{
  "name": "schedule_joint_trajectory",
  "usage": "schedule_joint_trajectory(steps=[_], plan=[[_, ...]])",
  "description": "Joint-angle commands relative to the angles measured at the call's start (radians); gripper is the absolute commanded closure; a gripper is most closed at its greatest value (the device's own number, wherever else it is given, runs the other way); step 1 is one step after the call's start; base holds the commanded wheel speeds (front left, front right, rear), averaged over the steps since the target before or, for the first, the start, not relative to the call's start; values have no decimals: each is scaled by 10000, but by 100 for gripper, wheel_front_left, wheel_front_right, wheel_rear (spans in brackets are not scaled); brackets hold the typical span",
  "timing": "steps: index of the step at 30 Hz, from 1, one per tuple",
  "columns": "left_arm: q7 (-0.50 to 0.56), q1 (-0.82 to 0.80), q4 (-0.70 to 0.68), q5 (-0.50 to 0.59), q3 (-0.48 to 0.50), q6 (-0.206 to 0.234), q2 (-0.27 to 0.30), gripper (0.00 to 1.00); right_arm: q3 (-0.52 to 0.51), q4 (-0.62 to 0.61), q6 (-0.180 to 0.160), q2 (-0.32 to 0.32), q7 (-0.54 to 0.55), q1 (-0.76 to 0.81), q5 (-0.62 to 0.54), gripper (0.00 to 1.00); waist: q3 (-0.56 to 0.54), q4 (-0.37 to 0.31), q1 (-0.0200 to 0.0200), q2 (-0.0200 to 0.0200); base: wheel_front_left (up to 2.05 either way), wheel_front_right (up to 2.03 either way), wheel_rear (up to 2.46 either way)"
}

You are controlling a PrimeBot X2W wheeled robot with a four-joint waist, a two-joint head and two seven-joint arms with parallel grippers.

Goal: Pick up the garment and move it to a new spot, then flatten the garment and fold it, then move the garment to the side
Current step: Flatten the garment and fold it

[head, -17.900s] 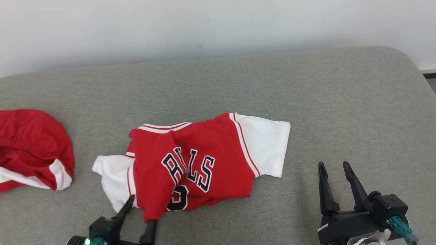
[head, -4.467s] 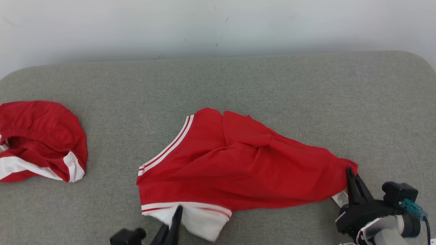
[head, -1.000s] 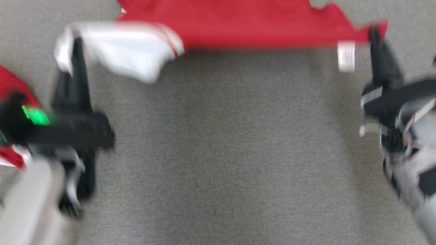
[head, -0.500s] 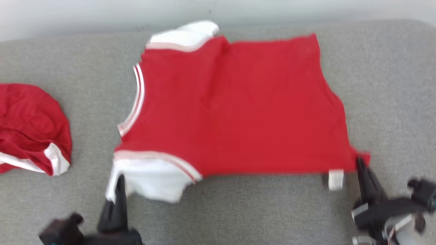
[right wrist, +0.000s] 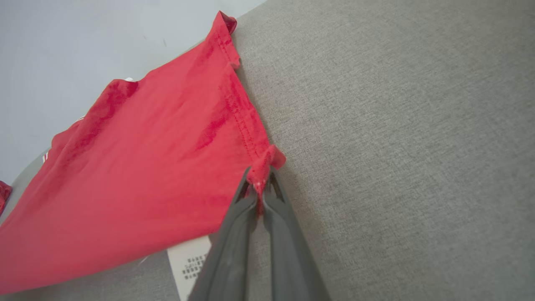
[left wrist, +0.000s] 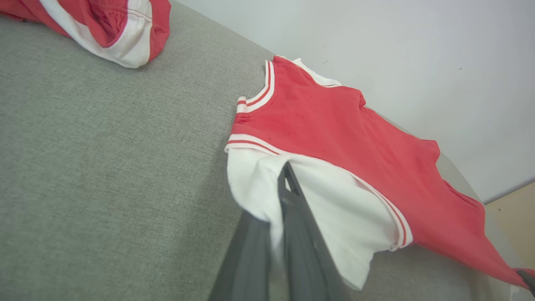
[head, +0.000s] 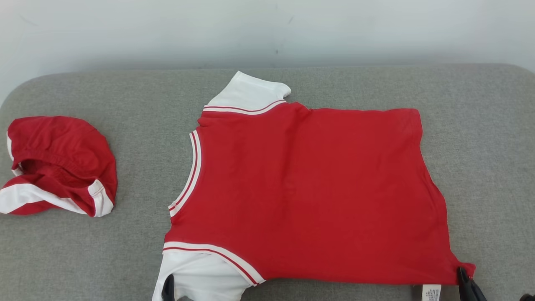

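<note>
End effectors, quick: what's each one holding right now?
Left end effector: closed on the white sleeve of the shirt.
Right end effector: closed on a bottom corner of the shirt.

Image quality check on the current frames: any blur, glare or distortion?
Head view: sharp, flat even light, no glare, jersey seams crisp. Left wrist view: tilted wide-angle, left gripper soft near the lens, shut on the white sleeve. Right wrist view: cushion weave sharp, right gripper slightly soft, shut on the hem corner; care label print unreadable.
</note>
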Motion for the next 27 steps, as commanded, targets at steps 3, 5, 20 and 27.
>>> schedule_joint_trajectory(steps=[3, 5, 20, 27], plan=[[-27, 100, -35, 136, 44, -34, -47, 100, -405, -461, -27, 326, 385, 297, -353, 100, -40, 19, 1, 1, 0, 0, 0], [-25, -32, -2, 212, 10, -83, -40, 100, -584, -780, -27, 565, 666, 261, -504, 100, -2, -46, 1, 1, 0, 0, 0], [667, -3021, 1066, 583, -360, -885, 605, 100, -411, -816, -27, 717, 1901, -1833, -862, 100, 726, -553, 1, 1, 0, 0, 0], [893, -4592, 2449, 548, -307, -1149, 815, 100, -36, 64, -27, 491, 2055, -3212, -1019, 100, 917, -726, 1, 1, 0, 0, 0]])
